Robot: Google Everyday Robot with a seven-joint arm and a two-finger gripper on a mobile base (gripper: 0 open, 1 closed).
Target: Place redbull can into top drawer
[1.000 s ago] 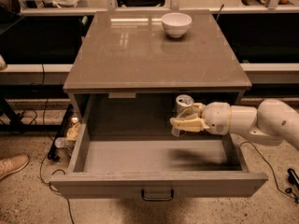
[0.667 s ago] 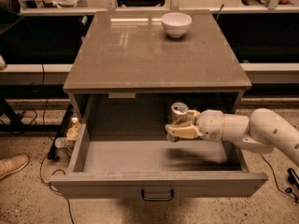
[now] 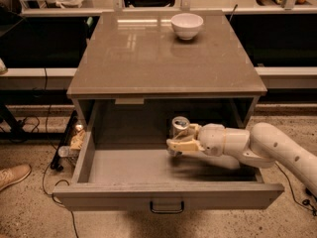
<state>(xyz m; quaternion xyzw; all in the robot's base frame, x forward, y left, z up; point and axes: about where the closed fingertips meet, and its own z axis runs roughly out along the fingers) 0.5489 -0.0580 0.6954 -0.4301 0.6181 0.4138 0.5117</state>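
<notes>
The top drawer (image 3: 168,195) is pulled fully open below the grey-brown cabinet top, its small dark handle (image 3: 167,208) at the centre of the front. My gripper (image 3: 177,144) reaches in from the right on a white arm and is shut on the redbull can (image 3: 179,126). The can is slim and silvery with a shiny top. It stands upright inside the drawer, right of the middle, low over the drawer floor. I cannot tell whether its base touches the floor.
A white bowl (image 3: 186,25) sits at the back of the cabinet top (image 3: 148,58). Cables and small items lie on the floor left of the drawer (image 3: 72,143). A shoe (image 3: 12,175) shows at the far left. Shelving runs behind the cabinet.
My gripper has carried the can leftward and lower inside the drawer, from near the right wall toward the middle.
</notes>
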